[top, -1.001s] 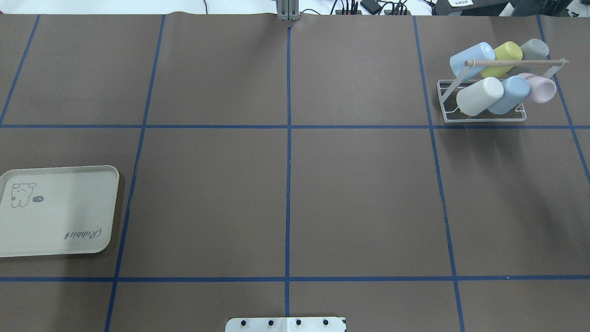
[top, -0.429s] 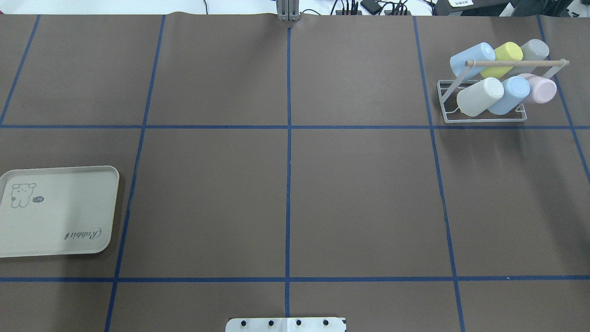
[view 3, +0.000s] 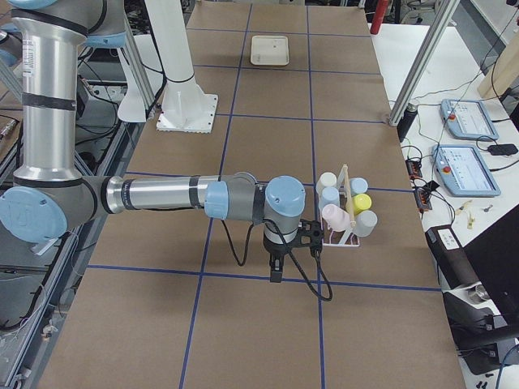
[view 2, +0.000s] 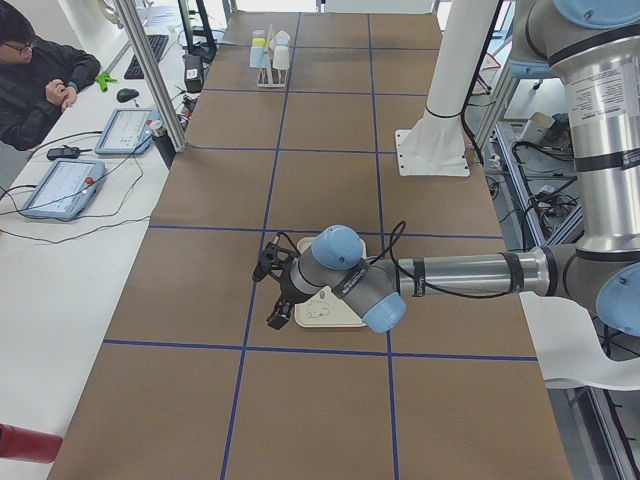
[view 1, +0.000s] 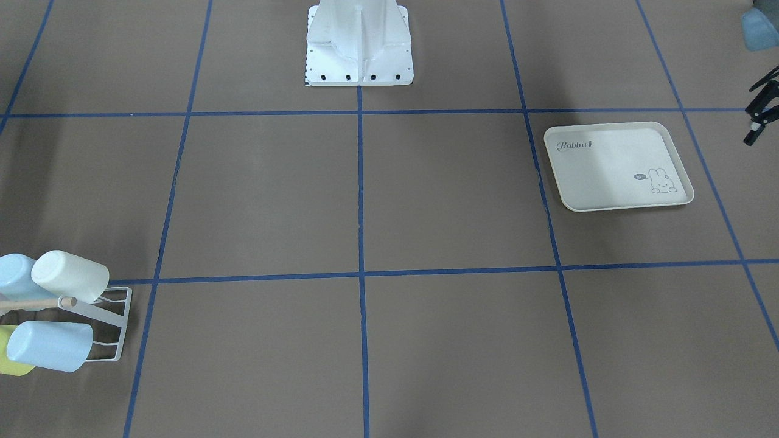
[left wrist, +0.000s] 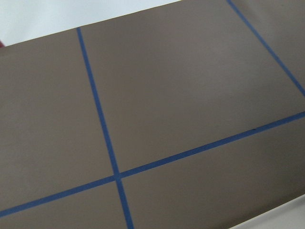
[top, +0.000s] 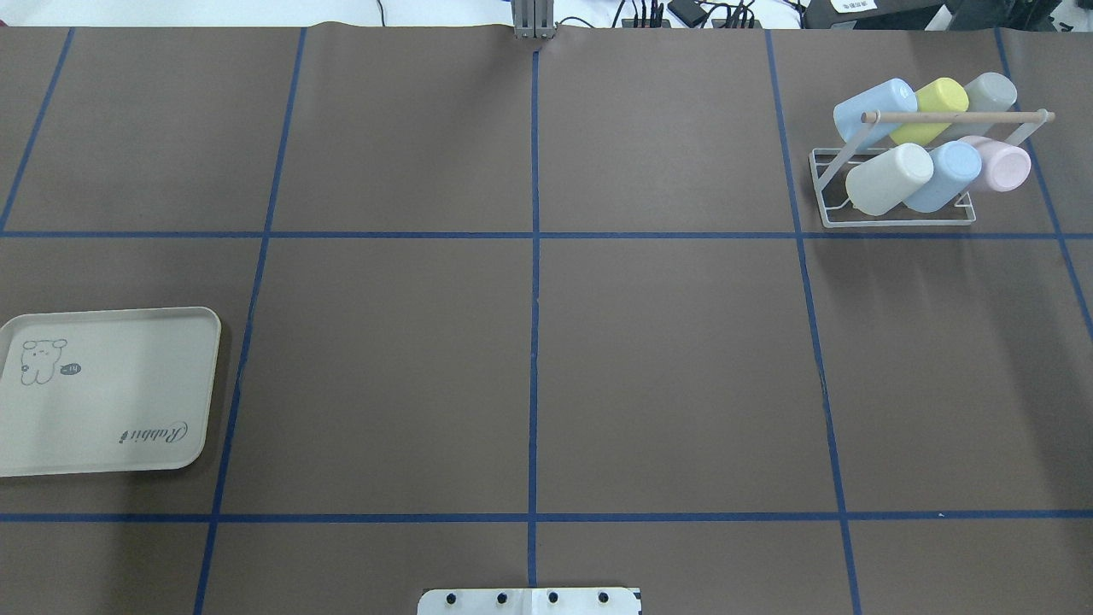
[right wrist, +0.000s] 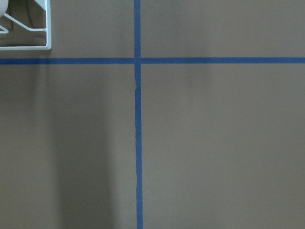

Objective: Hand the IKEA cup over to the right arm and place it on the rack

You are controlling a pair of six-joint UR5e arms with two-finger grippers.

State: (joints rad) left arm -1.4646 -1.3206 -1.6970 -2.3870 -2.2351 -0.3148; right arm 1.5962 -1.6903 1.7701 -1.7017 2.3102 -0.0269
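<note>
The white wire rack (top: 897, 220) with a wooden dowel stands at the far right and holds several cups: light blue, yellow, grey, cream, blue and pink (top: 1003, 166). It also shows in the front-facing view (view 1: 118, 328) and at the corner of the right wrist view (right wrist: 28, 40). My left gripper (view 1: 752, 115) is open and empty beside the tray, over the table's left end (view 2: 268, 297). My right gripper (view 3: 276, 274) hangs over the table in front of the rack. It is open. No cup shows in either gripper.
The cream rabbit-print tray (top: 111, 393) lies empty at the left edge. The robot's white base plate (top: 529, 600) sits at the near middle. Blue tape lines cross the brown table. Tablets and an operator are beside the table (view 2: 40, 80).
The rack, cups and tray have not moved. The shadow on the table in front of the rack has faded.
</note>
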